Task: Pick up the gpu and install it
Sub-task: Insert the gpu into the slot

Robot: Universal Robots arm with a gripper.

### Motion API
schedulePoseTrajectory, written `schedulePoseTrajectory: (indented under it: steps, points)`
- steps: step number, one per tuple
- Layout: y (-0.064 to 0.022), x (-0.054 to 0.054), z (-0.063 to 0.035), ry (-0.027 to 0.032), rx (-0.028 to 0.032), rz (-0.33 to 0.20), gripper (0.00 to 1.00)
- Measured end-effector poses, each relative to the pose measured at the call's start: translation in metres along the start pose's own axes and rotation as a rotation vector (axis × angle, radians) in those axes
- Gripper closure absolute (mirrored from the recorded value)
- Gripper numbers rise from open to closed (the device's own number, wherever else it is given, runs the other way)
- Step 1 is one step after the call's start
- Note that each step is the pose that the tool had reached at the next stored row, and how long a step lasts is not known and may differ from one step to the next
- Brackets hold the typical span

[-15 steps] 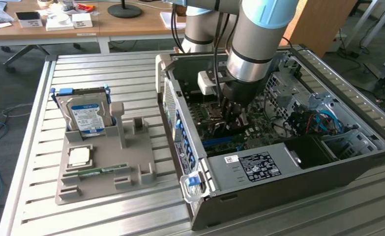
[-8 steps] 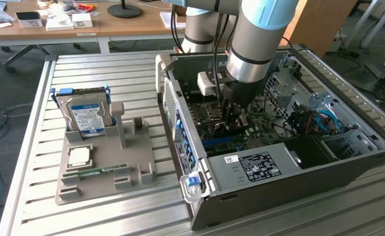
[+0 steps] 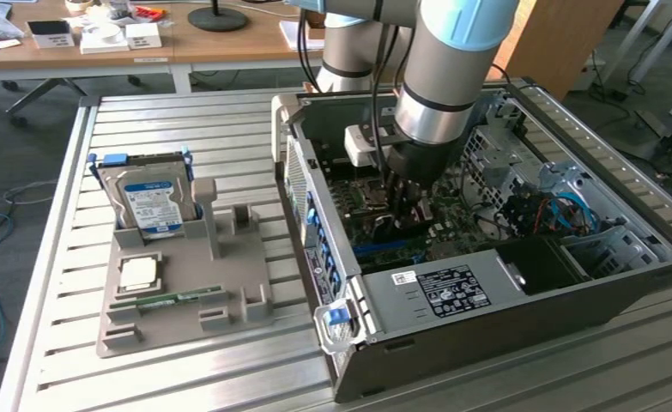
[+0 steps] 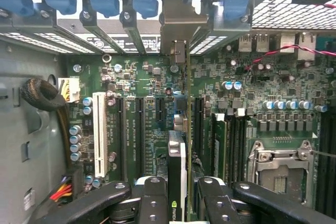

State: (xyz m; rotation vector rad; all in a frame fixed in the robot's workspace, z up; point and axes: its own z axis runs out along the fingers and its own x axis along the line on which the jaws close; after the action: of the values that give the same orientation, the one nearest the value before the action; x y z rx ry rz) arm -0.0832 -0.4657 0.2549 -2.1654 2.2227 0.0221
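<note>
The open computer case (image 3: 519,335) is laid on its side. Above its motherboard (image 4: 131,77), the gpu (image 4: 177,166) is held edge-on, apparently lined up with a slot, and is clamped on both faces by the gripper (image 4: 178,203).

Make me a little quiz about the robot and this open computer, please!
1. True or false: the hard drive is lying inside the computer case.
2. Pick one: what do the fingers hold between them? A) a graphics card B) a memory stick C) a red cable
3. Short answer: what colours are on the hard drive's label?

Key:
1. False. It stands upright in the grey holder outside the case.
2. A
3. Blue and white
</note>
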Motion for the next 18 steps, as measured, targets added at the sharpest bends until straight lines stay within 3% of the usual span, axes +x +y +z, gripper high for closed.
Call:
schedulePoseTrajectory:
  steps: [18]
  points:
    - [-0.0005, -0.0027, 0.0011, 0.0011, 0.0001, 0.001, 0.73]
